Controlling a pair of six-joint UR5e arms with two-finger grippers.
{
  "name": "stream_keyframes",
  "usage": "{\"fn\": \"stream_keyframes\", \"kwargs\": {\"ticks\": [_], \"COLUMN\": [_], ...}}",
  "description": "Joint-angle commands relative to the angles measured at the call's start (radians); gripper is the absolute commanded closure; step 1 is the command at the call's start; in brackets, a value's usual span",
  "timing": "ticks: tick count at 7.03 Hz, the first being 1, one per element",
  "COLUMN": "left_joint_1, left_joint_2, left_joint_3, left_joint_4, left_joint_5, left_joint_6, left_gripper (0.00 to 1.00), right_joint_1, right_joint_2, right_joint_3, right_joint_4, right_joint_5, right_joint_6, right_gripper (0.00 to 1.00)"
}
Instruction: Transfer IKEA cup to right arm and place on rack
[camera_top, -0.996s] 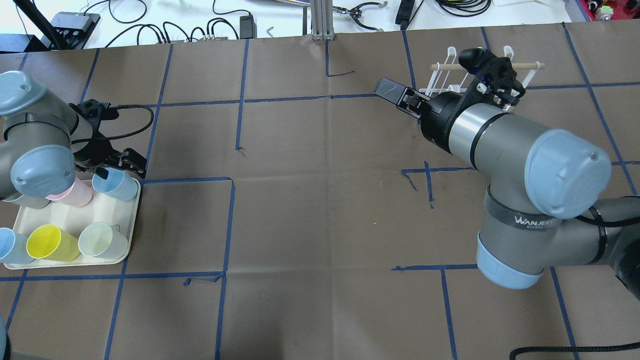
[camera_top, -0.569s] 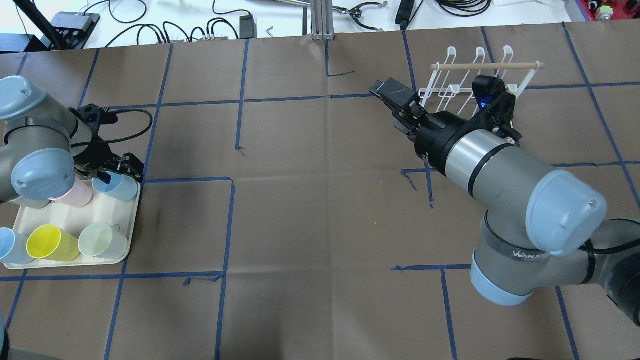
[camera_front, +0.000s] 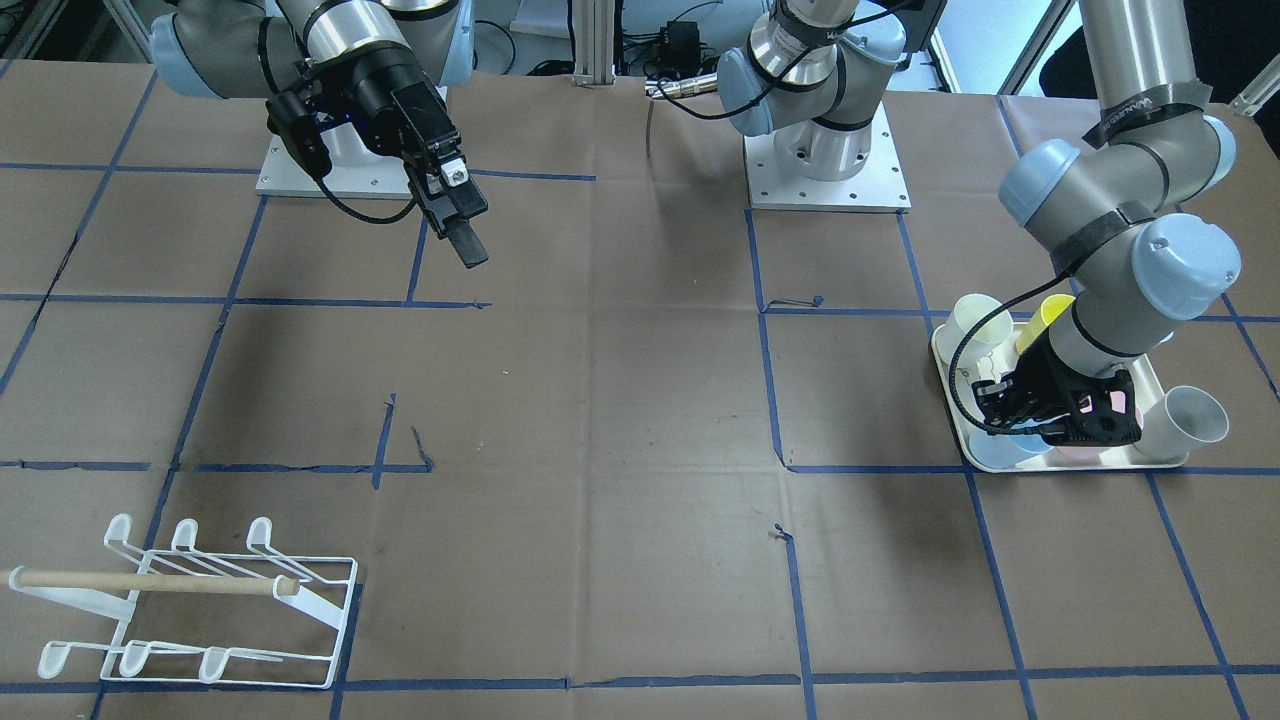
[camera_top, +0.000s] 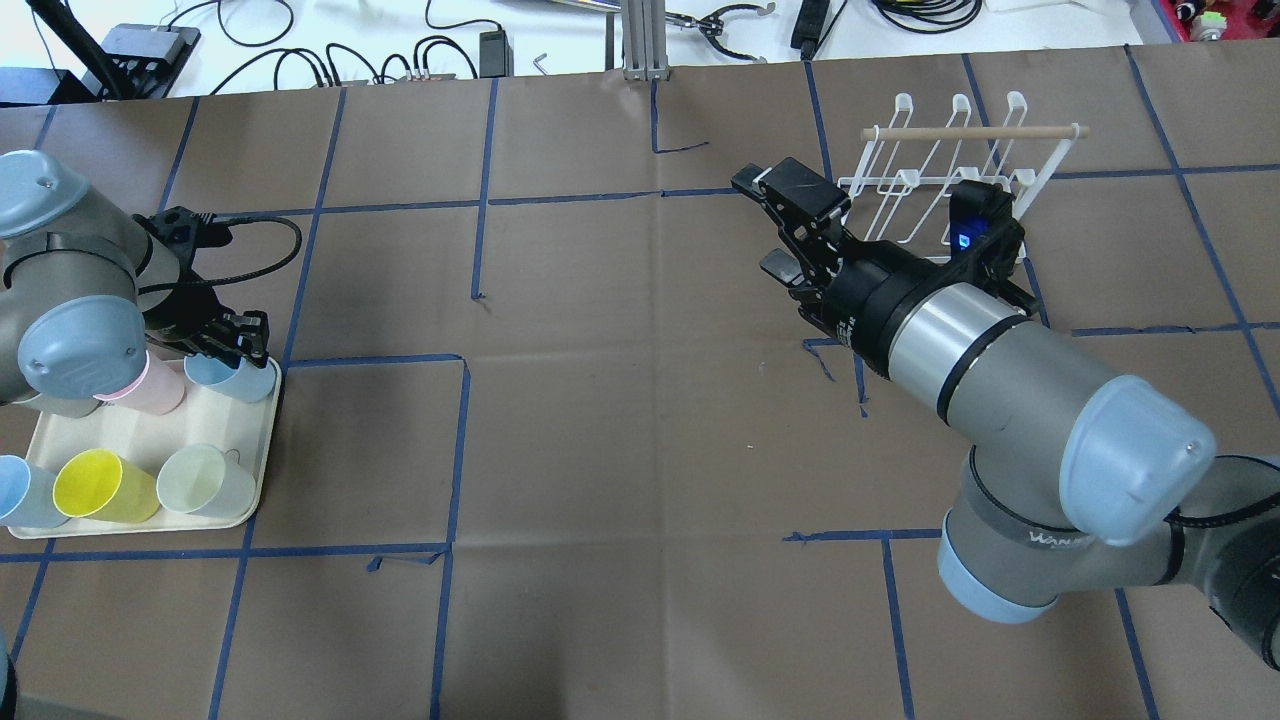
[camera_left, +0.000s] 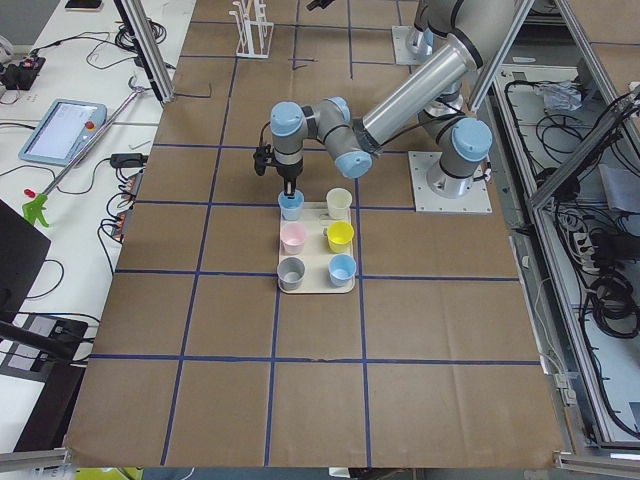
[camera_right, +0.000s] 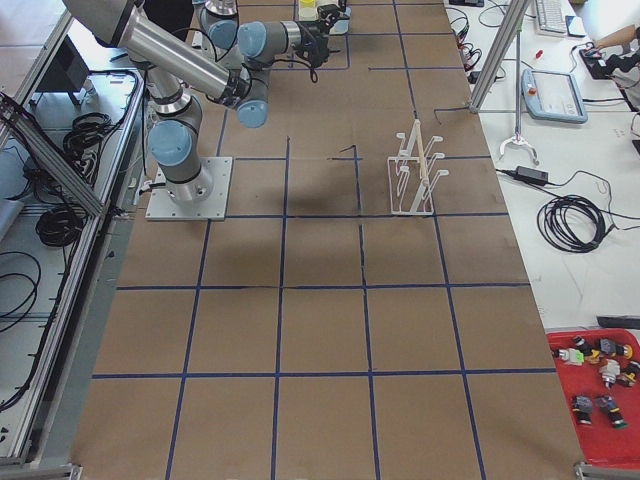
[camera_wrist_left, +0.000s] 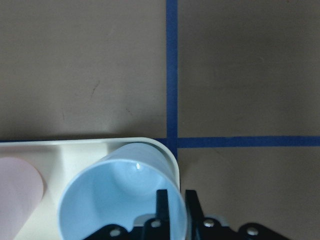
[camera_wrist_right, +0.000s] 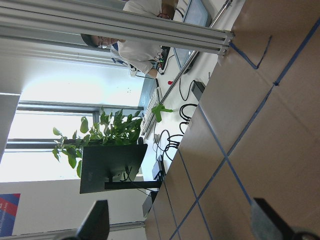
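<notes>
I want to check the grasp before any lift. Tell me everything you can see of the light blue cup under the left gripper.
The light blue cup is a plain, smooth, plastic-looking tumbler with no handle. It stands upright, mouth up and empty. It sits on the cream tray in the far corner towards the table's middle, with a pink cup beside it but apart. The left gripper reaches in from above, one finger inside the rim and one outside, straddling the wall. Whether the fingers pinch it cannot be told.
</notes>
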Motion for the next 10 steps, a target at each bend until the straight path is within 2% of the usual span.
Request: {"fn": "stream_keyframes", "kwargs": {"ticks": [1,2,4,6,8,9,10], "left_joint_1": [-0.003,-0.004,-0.032,-0.161,-0.280,-0.309,-0.317], "left_joint_2": [0.048,0.083,0.082,0.079,0.073,0.082,0.097], "left_joint_3": [0.044,0.113,0.298,0.478,0.541,0.532,0.514], "left_joint_4": [-0.093,-0.235,-0.484,-0.663,-0.677,-0.646,-0.530], "left_joint_5": [0.003,0.004,0.014,0.052,0.034,-0.017,-0.149], "left_joint_6": [-0.001,-0.002,-0.008,-0.106,-0.200,-0.191,-0.177], "left_gripper": [1.00,1.00,1.00,1.00,1.00,1.00,1.00], "right_joint_1": [0.000,0.000,0.000,0.000,-0.001,-0.001,-0.001], "right_joint_2": [0.001,0.001,0.001,0.004,0.000,0.000,0.001], "right_joint_3": [0.013,0.013,0.013,0.054,0.089,0.091,0.092], "right_joint_4": [-0.092,-0.085,-0.088,-0.096,-0.093,-0.091,-0.087], "right_joint_5": [-0.012,-0.018,-0.019,-0.019,-0.019,-0.021,-0.021], "right_joint_6": [0.074,0.076,0.074,0.071,0.070,0.067,0.063], "right_gripper": [0.00,0.00,0.00,0.00,0.00,0.00,0.00]}}
